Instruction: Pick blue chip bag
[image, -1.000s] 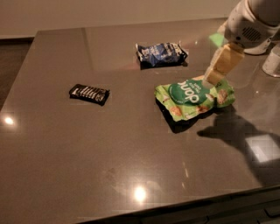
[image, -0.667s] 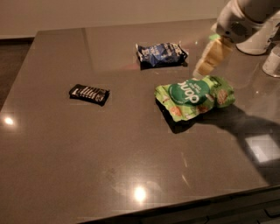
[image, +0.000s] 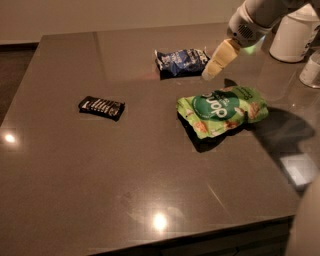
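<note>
The blue chip bag (image: 182, 62) is a small crinkled dark-blue foil bag with white markings, lying flat at the far middle of the dark table (image: 100, 165). My gripper (image: 212, 71) hangs from the white arm at the upper right, with its pale tip just right of the blue bag and above the table, apart from the bag. The larger green bag (image: 223, 109) with a round logo lies right of centre, just in front of the gripper.
A flat black bar-shaped packet (image: 101, 106) lies at the left middle. A white container (image: 295, 35) and another white object (image: 311, 70) stand at the far right edge. The table's front edge runs along the bottom.
My gripper has moved left and away from the green bag, toward the right end of the blue chip bag. The bags and the packet have not moved.
</note>
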